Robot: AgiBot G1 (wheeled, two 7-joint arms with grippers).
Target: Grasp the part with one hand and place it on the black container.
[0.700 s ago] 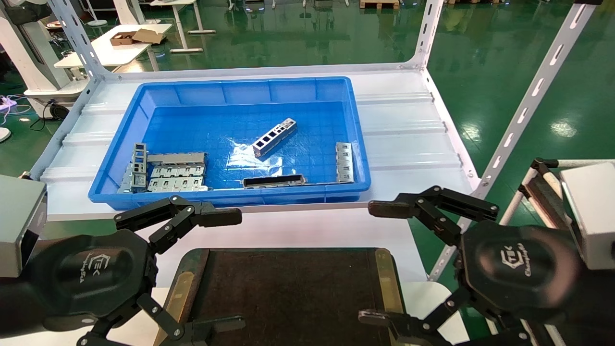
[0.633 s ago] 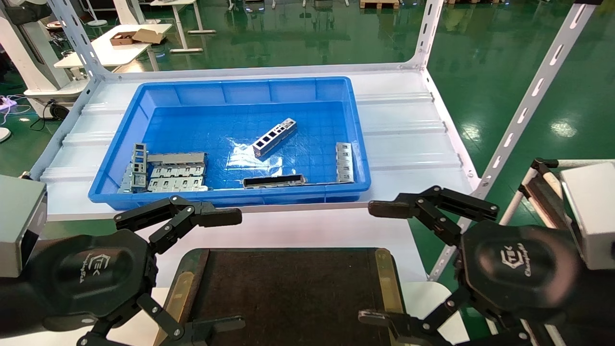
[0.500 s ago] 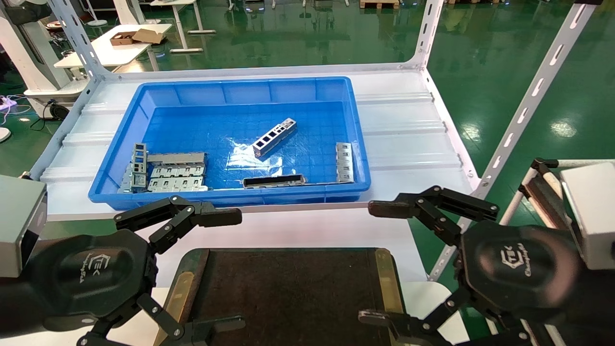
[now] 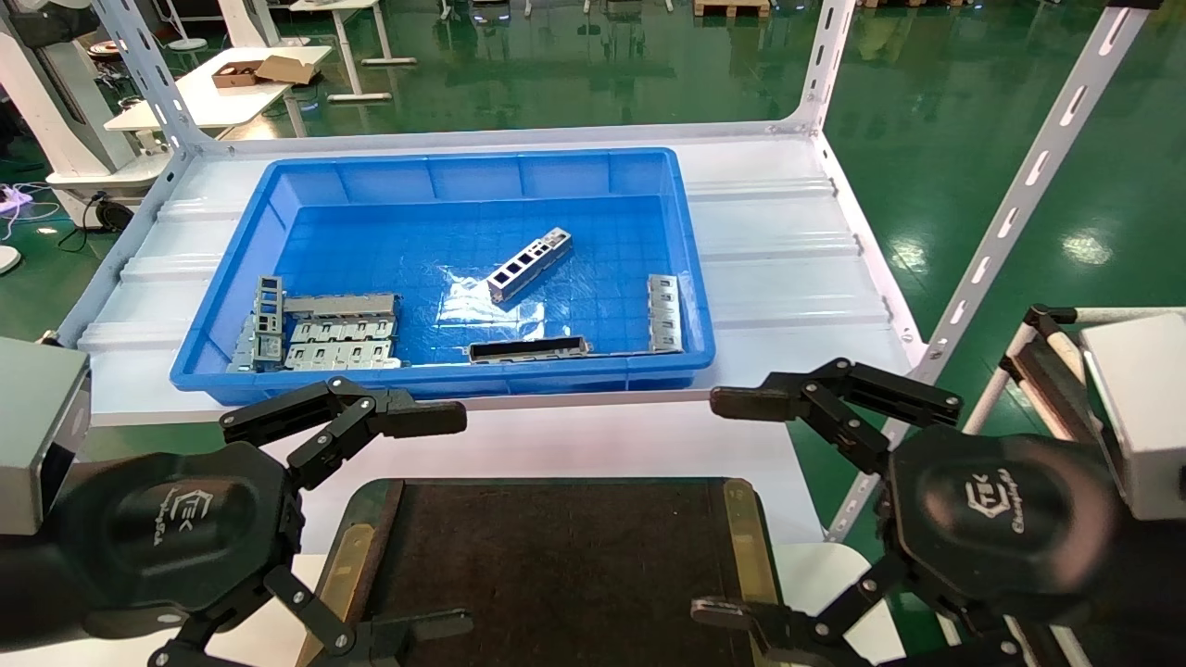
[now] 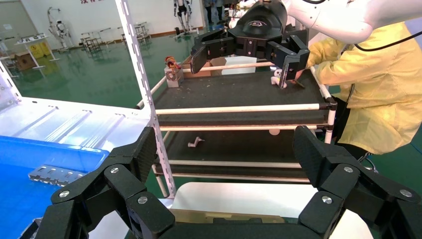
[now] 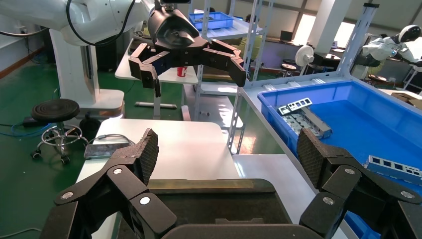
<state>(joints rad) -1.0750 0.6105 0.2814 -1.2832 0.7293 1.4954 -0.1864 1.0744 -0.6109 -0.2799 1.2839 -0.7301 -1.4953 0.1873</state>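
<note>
The part, a slim silver-grey bar with square cut-outs, lies at an angle in the middle of the blue bin. Nothing touches it. The black container sits close in front of me, below the bin; its dark surface and brass side strip show under the wrists. My left gripper hangs open at the container's left edge, and my right gripper hangs open at its right edge. Both are empty, as the left wrist view and right wrist view confirm.
In the bin lie a dark narrow strip near the front wall, wider grey plates at the left, and one grey piece at the right. White shelf uprights stand at the right. A person in yellow stands beside a cart.
</note>
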